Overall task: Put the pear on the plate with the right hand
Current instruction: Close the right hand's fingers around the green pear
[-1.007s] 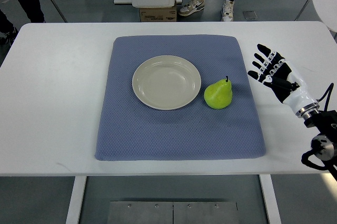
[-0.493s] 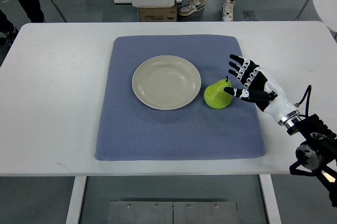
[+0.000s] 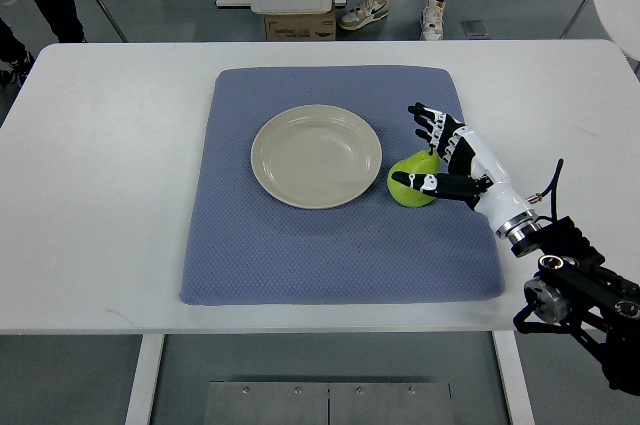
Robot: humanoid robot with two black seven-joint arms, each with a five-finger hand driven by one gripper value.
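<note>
top view: the green pear (image 3: 410,185) lies on the blue-grey cloth mat (image 3: 300,255), just beside the right rim of the cream plate (image 3: 316,156), not yet on it; the right hand (image 3: 442,157) reaches in from the lower right, its arm running back to the picture's right edge; the thumb lies across the near face of the pear, touching it or all but touching, while the fingers (image 3: 426,121) are spread over the far side by the stem; the hand is apart, cupped round the fruit but not clamped on it; the left arm does not show; the mat sits on a white table (image 3: 100,145), and a person's legs and shoes (image 3: 364,7) stand beyond its far edge; the step in hand looks to be the grasp, at its very start; the next move would call for the fingers to curl down and pinch the pear against the thumb, firmly enough that the rounded fruit does not roll out, then a lift and a short carry leftward over the plate
</note>
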